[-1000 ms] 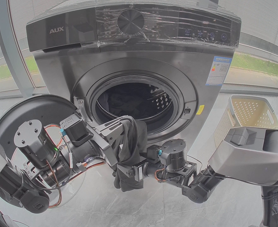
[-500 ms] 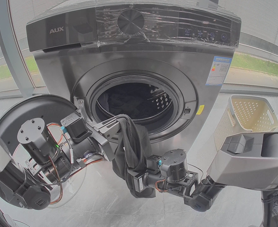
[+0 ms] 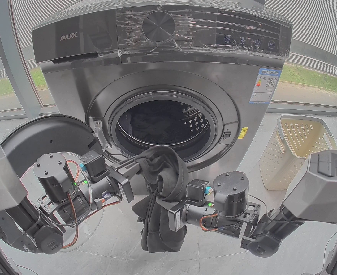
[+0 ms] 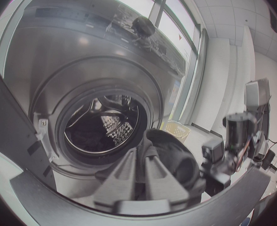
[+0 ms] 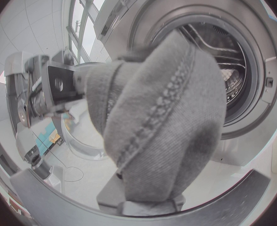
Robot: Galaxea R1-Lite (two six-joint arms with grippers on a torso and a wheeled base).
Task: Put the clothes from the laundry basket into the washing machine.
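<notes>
Looking through the head camera, I have the garment (image 3: 162, 195) hanging at 6 o'clock of the drum mouth (image 3: 162, 126), just outside the lip, off the floor and not yet in the washer (image 3: 157, 77). I judge it is held from two sides so the loose bulk stays gathered and can be lifted over the rim in one lump.

The left gripper (image 3: 136, 164) has its fingers almost closed, and the left wrist view shows a fold of the garment's upper edge pinched between them. That arm comes in from 8 o'clock with the forearm roughly level, and the gripper points across toward 3 o'clock in front of the open door (image 3: 42, 138).

The right gripper (image 3: 168, 207) comes in low from 4 o'clock with the wrist aimed toward 9 o'clock, and it is buried in the middle of the garment. Cloth is draped right over it, so I cannot tell whether it is clamped or only propping the load. The tail dangles below both holds.

The basket (image 3: 302, 149) stands at 4 o'clock of the washer, well apart from both arms.
</notes>
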